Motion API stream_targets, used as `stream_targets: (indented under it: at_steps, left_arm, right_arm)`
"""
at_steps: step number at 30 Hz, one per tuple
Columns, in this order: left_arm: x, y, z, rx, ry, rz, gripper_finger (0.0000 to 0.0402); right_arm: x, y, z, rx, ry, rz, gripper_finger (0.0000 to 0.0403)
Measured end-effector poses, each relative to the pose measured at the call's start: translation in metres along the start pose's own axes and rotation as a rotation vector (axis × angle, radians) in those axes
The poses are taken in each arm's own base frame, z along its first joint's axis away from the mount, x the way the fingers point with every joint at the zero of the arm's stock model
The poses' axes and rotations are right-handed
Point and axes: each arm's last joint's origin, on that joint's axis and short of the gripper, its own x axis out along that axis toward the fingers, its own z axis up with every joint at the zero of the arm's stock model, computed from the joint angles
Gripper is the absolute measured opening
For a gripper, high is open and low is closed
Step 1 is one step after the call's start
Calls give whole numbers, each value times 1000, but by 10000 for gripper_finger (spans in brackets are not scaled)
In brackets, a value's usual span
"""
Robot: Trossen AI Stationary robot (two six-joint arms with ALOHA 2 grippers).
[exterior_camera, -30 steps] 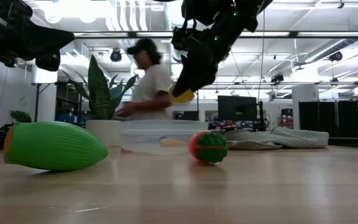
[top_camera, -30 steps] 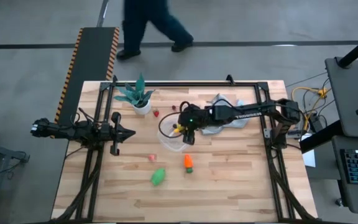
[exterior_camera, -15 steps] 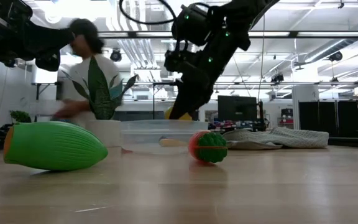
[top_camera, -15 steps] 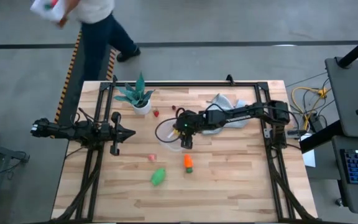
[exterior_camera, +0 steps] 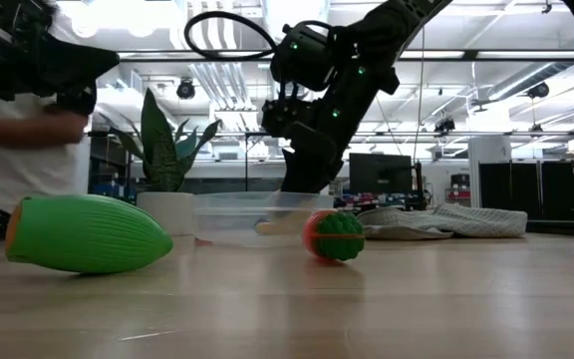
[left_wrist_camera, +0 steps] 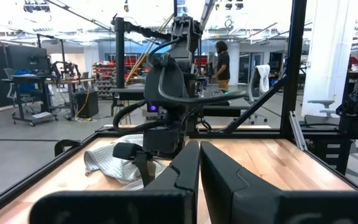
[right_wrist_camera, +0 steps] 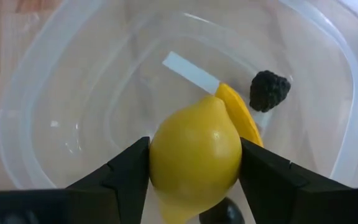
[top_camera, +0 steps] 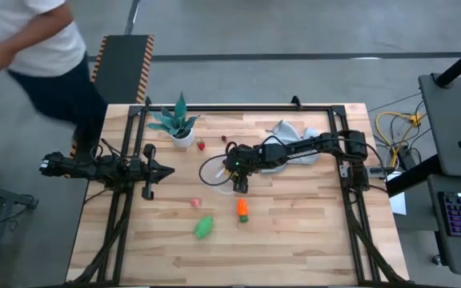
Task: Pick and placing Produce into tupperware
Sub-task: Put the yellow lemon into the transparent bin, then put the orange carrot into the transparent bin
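My right gripper (top_camera: pixel 238 181) reaches down into the clear round tupperware (top_camera: pixel 217 174), shut on a yellow lemon (right_wrist_camera: pixel 194 155). On the tub's floor lie an orange piece (right_wrist_camera: pixel 240 119) and a dark bumpy piece (right_wrist_camera: pixel 269 90). Other produce lies loose on the table: an orange carrot (top_camera: pixel 242 210), a green piece (top_camera: pixel 204 227), a pink piece (top_camera: pixel 196 202), a red piece (top_camera: pixel 202 146) and a dark one (top_camera: pixel 224 138). My left gripper (top_camera: pixel 162 170) waits shut at the table's left edge. My right gripper pinches the lemon's two opposite sides (right_wrist_camera: pixel 157 163) between its fingers (right_wrist_camera: pixel 126 174). The fingers slant steeply down from the table's right side. The lemon hangs inside the tub's rim, above the pieces on its floor; whether it touches the floor, I cannot tell.
A teal-leaved plant in a white pot (top_camera: pixel 176 124) stands at the far left. A grey-blue cloth (top_camera: pixel 293 142) lies under the right arm at the far right. A person (top_camera: pixel 38 56) moves past beyond the table's far left corner. The near half of the table holds only the loose pieces.
My right gripper has gone down with the lemon, from above the tupperware to inside its rim, tipping a little steeper. The person behind the table has walked toward the left.
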Motion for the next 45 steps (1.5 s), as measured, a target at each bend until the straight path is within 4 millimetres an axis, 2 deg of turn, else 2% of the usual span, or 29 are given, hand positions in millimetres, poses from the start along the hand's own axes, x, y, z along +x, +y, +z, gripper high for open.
stream_targets:
  at_steps: [11,21,25,31,36,40,45]
  left_arm:
    - [0,0,0,0,2,0,0]
    - [0,0,0,0,1,0,0]
    - [0,0,0,0,2,0,0]
    - [0,0,0,0,1,0,0]
    - [0,0,0,0,1,0,0]
    - [0,0,0,0,2,0,0]
    - [0,0,0,0,1,0,0]
  right_arm:
    - [0,1,0,21,1,25,218]
    - [0,1,0,16,2,25,282]
    - [-4,1,2,9,-10,25,293]
    - [-35,2,14,-28,-102,25,275]
    - [-73,5,24,-53,-190,33,258]
    - [-107,21,26,-104,-252,62,251]
    - [-151,50,25,-203,-351,122,245]
